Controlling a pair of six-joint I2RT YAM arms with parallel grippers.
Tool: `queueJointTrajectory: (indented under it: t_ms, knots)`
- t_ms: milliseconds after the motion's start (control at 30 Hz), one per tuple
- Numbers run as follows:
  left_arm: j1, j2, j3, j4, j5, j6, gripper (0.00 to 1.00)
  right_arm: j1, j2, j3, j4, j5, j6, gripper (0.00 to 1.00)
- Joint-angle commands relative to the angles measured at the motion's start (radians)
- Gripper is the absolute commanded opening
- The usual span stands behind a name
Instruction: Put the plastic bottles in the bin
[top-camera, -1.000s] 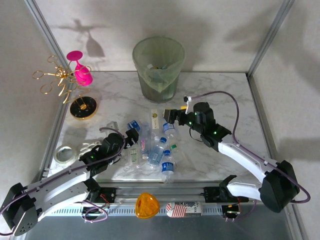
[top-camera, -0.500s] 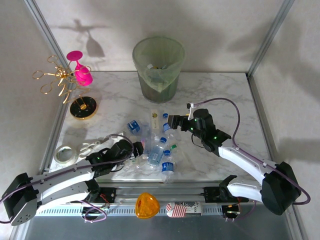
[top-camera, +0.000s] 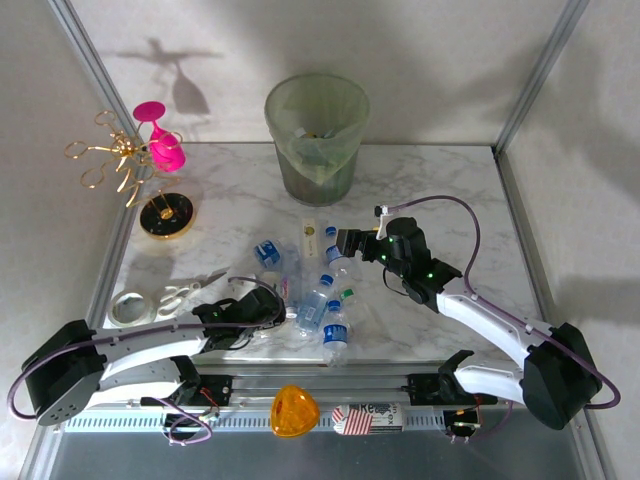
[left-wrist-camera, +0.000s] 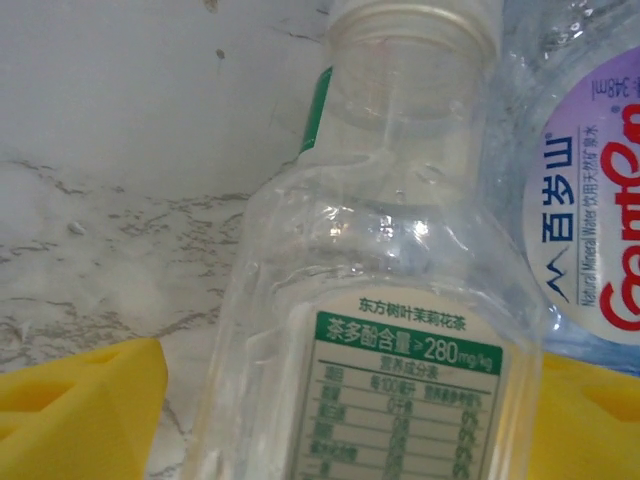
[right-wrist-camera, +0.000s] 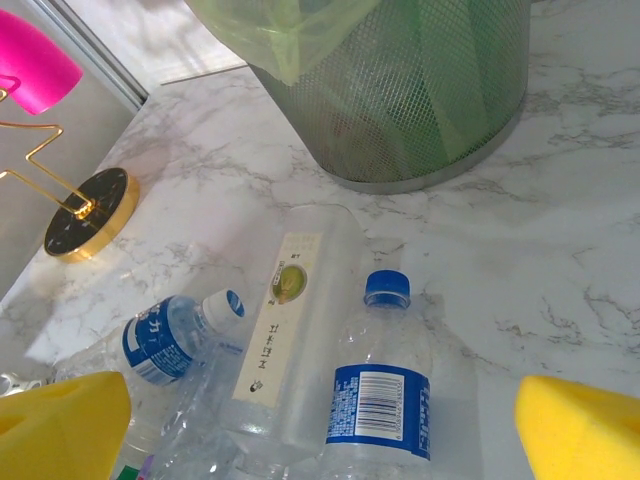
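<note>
1. Marble tabletop: carries everything listed. Its far half is mostly bare stone.
2. Bin, pale green with a liner bag, upright at the middle of the far edge. A few small items show at the bottom in the top view, too small to identify or count.
3. Left gripper, low over the near edge, at the left side of the heap. In the left wrist view its yellow pads stand on either side of a clear green-label bottle. Bare marble shows between the left pad and the bottle, so the jaws bracket it without pinching.
4. Right gripper, just beyond the heap toward the bin. Its jaws are spread wide and hold nothing, with a blue-capped bottle below them.
5. Plastic bottles, a loose heap at the middle of the tabletop toward the near edge, its far end close to the bin. There are roughly ten, overlapping, so the exact count is uncertain.
6. Single bottles in the heap:
   - a pale-labelled bottle, touching the blue-capped one;
   - a blue-label bottle, further left.
7. Status, as a judgement: early to middling. Most of the stock lies outside the bin. The left-side pick is set up but not closed, and every bottle in the heap remains to be carried.
</note>
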Motion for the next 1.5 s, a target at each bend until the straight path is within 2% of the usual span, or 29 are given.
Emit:
queueJointTrajectory:
  t_ms: [0,267,400,500,567,900,1067,1200,1333,1467]
  knots:
    - [-0.009,0.014,0.014,-0.046,-0.073,-0.051,0.8,0.007,0.006,-0.008,0.021,0.02,0.001,0.99]
    - [-0.009,0.035,0.011,-0.031,-0.079,-0.047,0.72,0.007,0.012,-0.014,0.027,0.025,0.002,0.99]
    - [-0.009,0.046,0.01,-0.021,-0.073,-0.039,0.64,0.008,0.021,-0.014,0.024,0.022,0.005,0.99]
    - [-0.011,0.041,0.011,-0.018,-0.069,-0.034,0.55,0.007,0.022,-0.015,0.024,0.025,0.007,0.99]
    - [-0.011,0.025,0.011,-0.018,-0.074,-0.033,0.52,0.007,0.021,-0.016,0.025,0.025,0.005,0.99]
    - [-0.012,-0.185,-0.002,0.02,-0.098,-0.05,0.45,0.007,0.03,-0.016,0.033,0.027,0.006,0.99]
    - [-0.012,-0.311,0.019,0.049,-0.16,-0.06,0.44,0.007,0.033,-0.016,0.04,0.024,0.009,0.99]
    - [-0.012,-0.377,0.038,0.139,-0.23,-0.052,0.41,0.007,0.035,-0.018,0.049,0.018,0.013,0.99]
    - [-0.011,-0.37,0.082,0.282,-0.264,0.022,0.38,0.007,0.036,-0.019,0.051,0.011,0.018,0.99]
    - [-0.007,-0.278,0.209,0.399,-0.282,0.18,0.38,0.007,0.029,-0.022,0.05,0.008,0.019,0.99]
